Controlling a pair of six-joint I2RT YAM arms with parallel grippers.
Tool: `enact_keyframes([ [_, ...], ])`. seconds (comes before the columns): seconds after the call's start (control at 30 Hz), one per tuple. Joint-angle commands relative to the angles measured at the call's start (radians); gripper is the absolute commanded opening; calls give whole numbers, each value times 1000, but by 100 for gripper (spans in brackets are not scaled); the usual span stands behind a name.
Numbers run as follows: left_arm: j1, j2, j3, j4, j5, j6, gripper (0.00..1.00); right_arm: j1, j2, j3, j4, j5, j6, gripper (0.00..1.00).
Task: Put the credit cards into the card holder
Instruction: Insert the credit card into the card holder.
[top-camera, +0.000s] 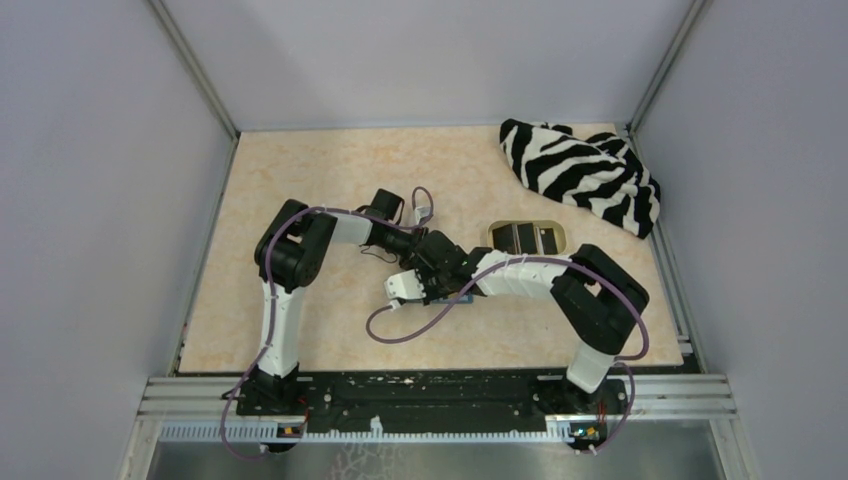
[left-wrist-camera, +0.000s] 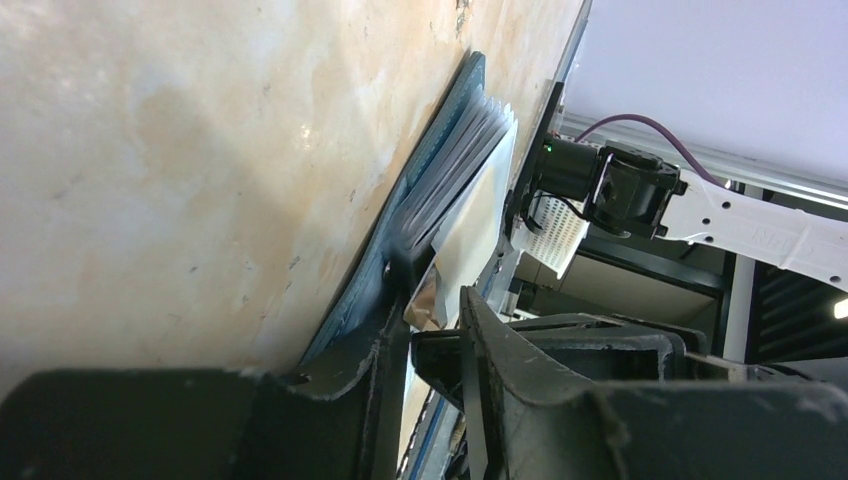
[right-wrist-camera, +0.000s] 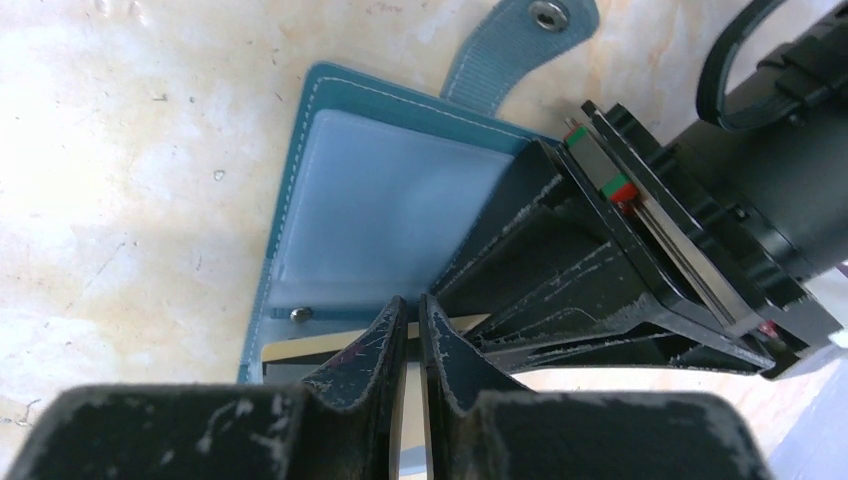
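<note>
Beige marbled tabletop (top-camera: 300, 200) between plain grey walls, one crumpled zebra-striped cloth (top-camera: 580, 172) in the far right corner, and one tan oval tray (top-camera: 528, 222) holding two or three flat black cards (top-camera: 522, 238). Mid-table, the one teal stitched card holder (right-wrist-camera: 300, 130) lies open with its frosted plastic sleeves (right-wrist-camera: 390, 210) fanned and a gold card (right-wrist-camera: 300, 350) at its edge. The left gripper (left-wrist-camera: 430, 300) straddles the sleeves with jaws apart, can't tell if it's gripping; the right gripper (right-wrist-camera: 412, 305) is pinched almost together at the gold card.

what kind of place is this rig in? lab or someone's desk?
Most likely a lab test cell, not a desk: blank grey walls box in a beige table, and both arms are bolted to a black rail at its edge. The striped cloth looks like a staged prop.
</note>
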Motion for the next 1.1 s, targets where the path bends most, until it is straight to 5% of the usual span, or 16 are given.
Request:
enact_keyframes([
  [0.0, -8, 40, 3, -3, -120, 50, 34, -28, -72, -20, -6, 15, -2, 9],
  [0.37, -5, -16, -12, 25, -159, 24, 39, -68, -111, -22, -28, -45, 24, 9],
  [0.77, 3, -153, -68, 125, -249, -29, 43, -112, -171, 8, -74, -363, 125, 12],
  [1.07, 17, -246, -125, 156, -325, -29, 42, -117, -159, 3, -37, -365, 170, 13],
])
